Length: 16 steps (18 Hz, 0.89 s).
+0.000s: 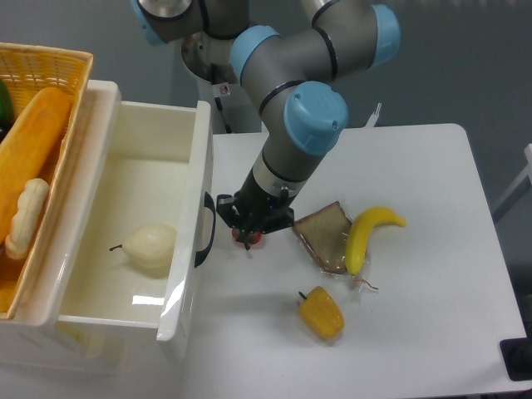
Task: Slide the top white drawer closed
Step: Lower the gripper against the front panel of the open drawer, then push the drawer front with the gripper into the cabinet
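Note:
The top white drawer [125, 179] stands pulled out at the left, its glossy front panel facing right with a curved black handle [207, 230]. A pale pear [148, 247] lies inside it. My gripper [247, 223] hangs well above the table just right of the handle, a small gap apart from the drawer front. Its dark fingers point down and the arm covers them, so how they stand is unclear. A red pepper [250, 239] peeks out beneath the gripper.
A yellow wicker basket [50, 71] with long yellow produce sits left of the drawer. On the white table [416, 166] lie a bread slice [324, 233], a banana [368, 233] and a yellow pepper [322, 312]. The arm's base stands at the back.

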Each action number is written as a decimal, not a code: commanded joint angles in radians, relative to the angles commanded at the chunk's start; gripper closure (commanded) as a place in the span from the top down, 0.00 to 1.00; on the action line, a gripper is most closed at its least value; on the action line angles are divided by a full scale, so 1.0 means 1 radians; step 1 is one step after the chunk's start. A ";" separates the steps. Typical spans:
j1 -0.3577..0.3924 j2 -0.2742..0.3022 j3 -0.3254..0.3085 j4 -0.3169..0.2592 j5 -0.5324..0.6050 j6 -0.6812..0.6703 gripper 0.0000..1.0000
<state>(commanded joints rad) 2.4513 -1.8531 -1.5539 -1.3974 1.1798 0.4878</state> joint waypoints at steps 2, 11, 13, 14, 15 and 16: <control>-0.002 0.006 -0.002 -0.014 -0.014 -0.002 0.00; -0.006 0.031 -0.003 -0.054 -0.035 0.000 0.00; -0.015 0.032 -0.003 -0.055 -0.034 0.000 0.00; -0.017 0.032 -0.003 -0.055 -0.035 0.000 0.00; -0.017 0.034 -0.003 -0.055 -0.034 -0.002 0.00; -0.018 0.034 -0.003 -0.057 -0.034 0.000 0.00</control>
<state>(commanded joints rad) 2.4329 -1.8193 -1.5570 -1.4542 1.1459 0.4878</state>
